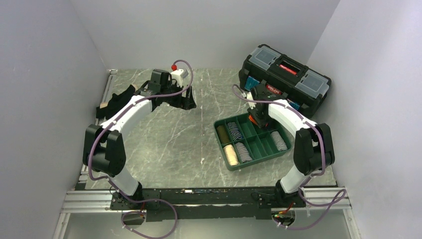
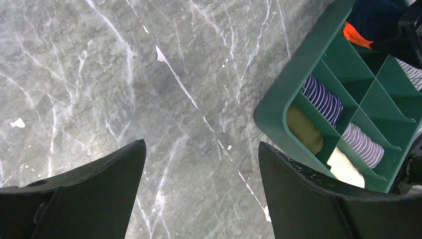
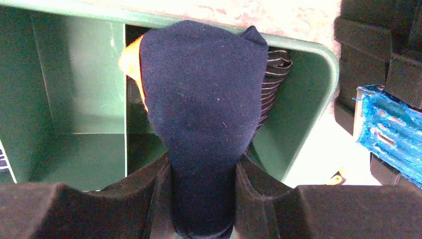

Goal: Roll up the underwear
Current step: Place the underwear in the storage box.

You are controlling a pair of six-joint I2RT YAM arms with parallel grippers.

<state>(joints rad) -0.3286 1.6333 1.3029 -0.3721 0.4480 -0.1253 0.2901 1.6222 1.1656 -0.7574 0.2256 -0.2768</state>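
The dark navy underwear (image 3: 204,99), an orange edge showing on one side, is pinched as a bunched wad between the fingers of the right gripper (image 3: 204,174), which are clenched on its lower end. It hangs over the green compartment tray (image 3: 308,55) at the end nearest the black toolbox (image 1: 283,79), and whether the cloth touches the tray floor cannot be told. Just behind it, a striped garment (image 3: 273,74) sits in the tray's rounded corner compartment.

From above, the right gripper (image 1: 256,118) is over the far edge of the tray (image 1: 219,139). The tray's nearer compartments hold rolled pieces: a navy-and-white striped roll (image 2: 322,99), an olive roll (image 2: 303,129), a paler striped roll (image 2: 366,145) and a cream roll (image 2: 343,167).

The left gripper (image 2: 201,149) hangs over bare grey marble table (image 2: 149,74), well apart from the tray (image 2: 293,64), its fingers (image 2: 114,169) spread wide and grasping nothing. In the top view it (image 1: 184,102) is a little left of the middle of the table, and a black garment (image 1: 117,102) with a tan band lies by the left wall, beside that arm
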